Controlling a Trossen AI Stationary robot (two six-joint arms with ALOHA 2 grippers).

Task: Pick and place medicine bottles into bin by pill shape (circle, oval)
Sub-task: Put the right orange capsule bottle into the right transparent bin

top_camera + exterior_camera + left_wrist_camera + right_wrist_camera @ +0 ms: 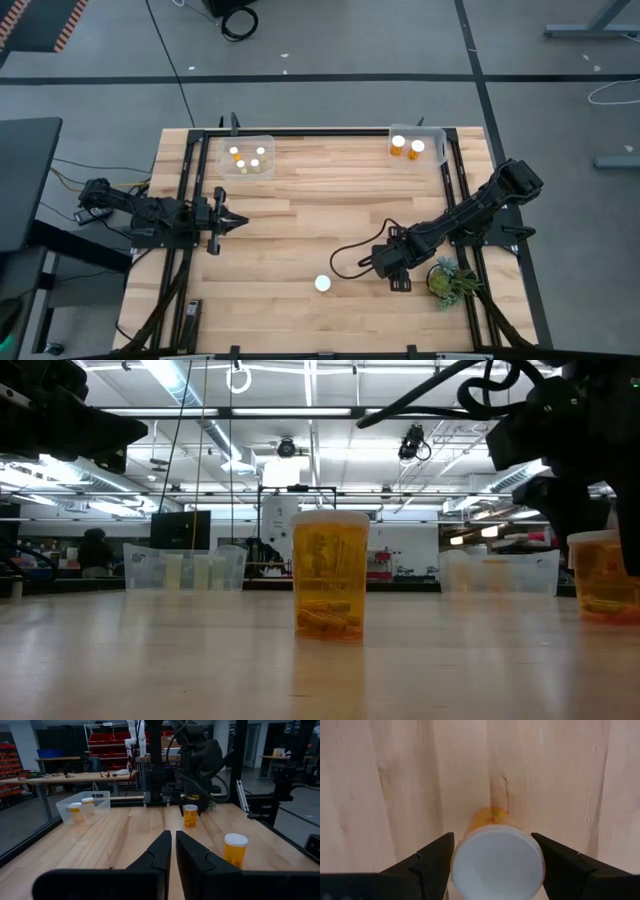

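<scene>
**Desk:** What did the overhead frame show at the lower right?

**Photographer:** The right gripper (398, 272) hung over a wide medicine bottle (496, 857) there, close to the green plant (447, 279). In the right wrist view its fingers (427, 860) stood spread on either side of the white cap, apparently not yet pressing on it. That spacing looked chosen to straddle the cap so the bottle could be clamped upright.

**Desk:** And the other bottle on the bare wood?

**Photographer:** A second bottle (322, 283) stood alone at lower centre of the overhead frame, well apart from both bins, seemingly waiting its turn.

**Desk:** Where were the bins?

**Photographer:** Along the top edge of the table (300, 220). The left bin (244, 156), upper left of centre, held four bottles; the right bin (417, 145), upper right, held two. The split suggested sorting by pill shape, though the pills themselves were too small to read from above.

**Desk:** The left arm?

**Photographer:** The left gripper (232, 222) waited at mid-left, fingers pinched nearly together on nothing, likely parked out of the working arm's way.
</scene>
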